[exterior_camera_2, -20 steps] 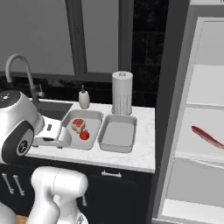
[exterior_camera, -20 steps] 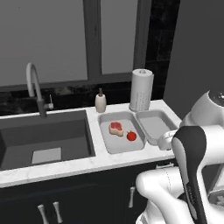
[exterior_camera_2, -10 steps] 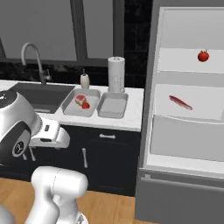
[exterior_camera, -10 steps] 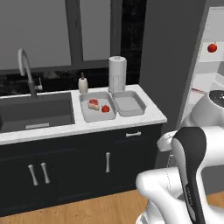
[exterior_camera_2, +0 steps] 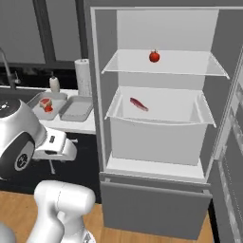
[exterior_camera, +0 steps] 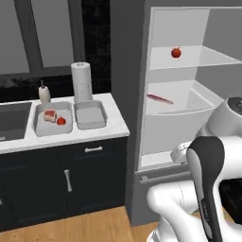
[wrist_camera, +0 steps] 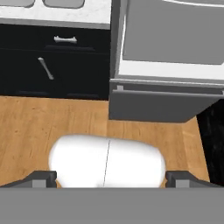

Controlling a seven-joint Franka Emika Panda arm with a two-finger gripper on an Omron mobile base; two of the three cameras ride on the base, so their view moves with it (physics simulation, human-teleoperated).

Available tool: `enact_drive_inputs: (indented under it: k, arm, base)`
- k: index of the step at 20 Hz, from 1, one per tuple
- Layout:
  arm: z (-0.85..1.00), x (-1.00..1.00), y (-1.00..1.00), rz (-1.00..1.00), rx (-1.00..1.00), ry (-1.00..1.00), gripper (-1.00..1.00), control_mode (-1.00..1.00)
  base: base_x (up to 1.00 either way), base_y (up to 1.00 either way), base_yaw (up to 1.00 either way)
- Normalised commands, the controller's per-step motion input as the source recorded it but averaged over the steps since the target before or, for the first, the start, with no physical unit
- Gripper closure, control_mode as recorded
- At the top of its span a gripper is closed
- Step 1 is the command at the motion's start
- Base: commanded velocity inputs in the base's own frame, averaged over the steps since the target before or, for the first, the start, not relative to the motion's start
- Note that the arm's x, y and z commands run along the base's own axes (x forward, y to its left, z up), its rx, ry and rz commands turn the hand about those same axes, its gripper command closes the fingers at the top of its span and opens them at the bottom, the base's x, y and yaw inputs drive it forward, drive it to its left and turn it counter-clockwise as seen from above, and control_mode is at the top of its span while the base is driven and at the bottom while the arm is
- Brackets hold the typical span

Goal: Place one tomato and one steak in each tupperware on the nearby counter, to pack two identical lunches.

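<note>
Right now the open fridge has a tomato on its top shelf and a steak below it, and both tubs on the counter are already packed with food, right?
Not quite. The left base view shows only the left tub holding a steak and a tomato; the right tub is empty. The fridge part is right: tomato above, steak below.

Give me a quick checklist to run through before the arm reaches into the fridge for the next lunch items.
1. Gripper open and holding nothing: ok, the finger tips stand wide apart with only floor and robot body between them.
2. Fridge open, shelves reachable: ok.
3. Tomato available on the upper shelf: ok.
4. Steak available on the shelf below: ok.
5. Left tupperware already packed with one steak and one tomato: ok.
6. Right tupperware on the counter free to receive food: ok, nothing lies in it.
</note>
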Motion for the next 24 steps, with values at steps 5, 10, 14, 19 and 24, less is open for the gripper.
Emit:
enact_drive_inputs:
  k: [5, 10, 14, 19, 24]
  arm:
    - [0.0, 0.0, 0.0, 0.0, 0.0, 0.0, -1.0, 1.0]
    - [0.0, 0.0, 0.0, 0.0, 0.0, 0.0, -1.0, 1.0]
    - [0.0, 0.0, 0.0, 0.0, 0.0, 0.0, -1.0, 1.0]
    - [0.0, 0.0, 0.0, 0.0, 0.0, 0.0, -1.0, 1.0]
    - [0.0, 0.0, 0.0, 0.0, 0.0, 0.0, -1.0, 1.0]
  base:
    - [0.24, -0.72, 0.0]
    - [0.5, -0.28, 0.0]
    - [0.62, -0.28, 0.0]
    - [0.54, -0.43, 0.0]
    - [0.43, -0.35, 0.0]
